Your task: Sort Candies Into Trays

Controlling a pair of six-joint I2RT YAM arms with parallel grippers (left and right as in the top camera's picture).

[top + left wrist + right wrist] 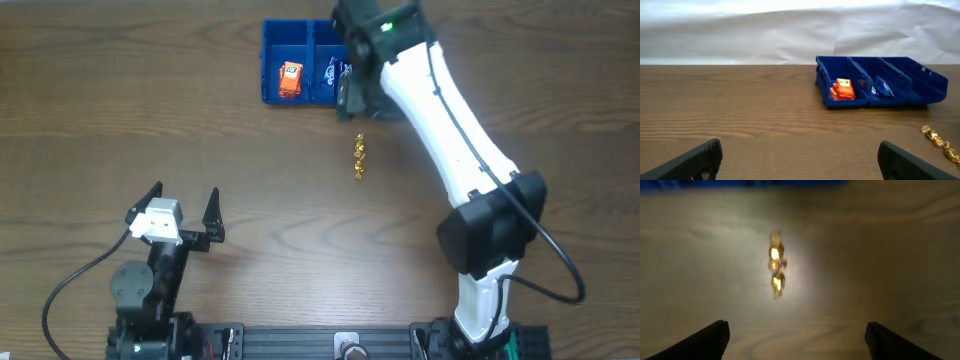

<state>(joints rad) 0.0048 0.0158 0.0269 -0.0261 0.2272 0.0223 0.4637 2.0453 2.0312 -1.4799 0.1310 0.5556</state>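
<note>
Sorting is judged partly done: an orange candy (291, 79) and a crinkly blue-wrapped one (335, 72) are lodged in separate compartments of the rigid blue plastic tray (267, 60). Shiny gold foil candies (360, 155) are left in a short row on the wood-grain surface (120, 100) nearby. The right tool (797, 335) is held wide open and empty above them, and the left tool (185, 205) (likewise spread, empty) is seen well apart.
</note>
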